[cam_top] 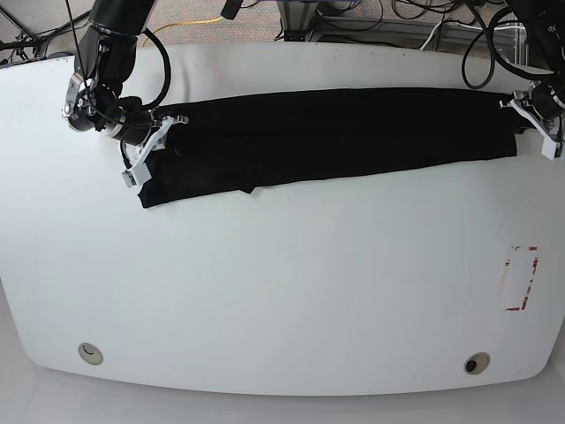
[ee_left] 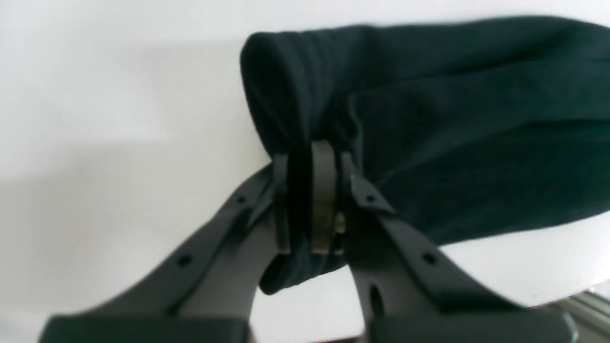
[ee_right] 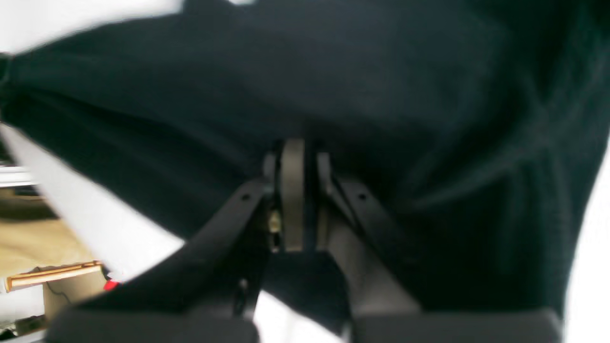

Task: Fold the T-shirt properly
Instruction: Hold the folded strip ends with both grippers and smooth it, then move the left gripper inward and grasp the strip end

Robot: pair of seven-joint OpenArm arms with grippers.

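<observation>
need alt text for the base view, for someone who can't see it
A long black T-shirt, folded into a strip, lies across the far part of a white table. The right tool grips its left end and the left tool its right end, both shut on fabric.

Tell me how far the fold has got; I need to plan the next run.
Done: the T-shirt already lies as a long narrow band across the table, so its lengthwise folds look made. In hand: the left gripper and right gripper each pinch one end, jaws shut on cloth. Left: probably bringing the ends together crosswise.
</observation>
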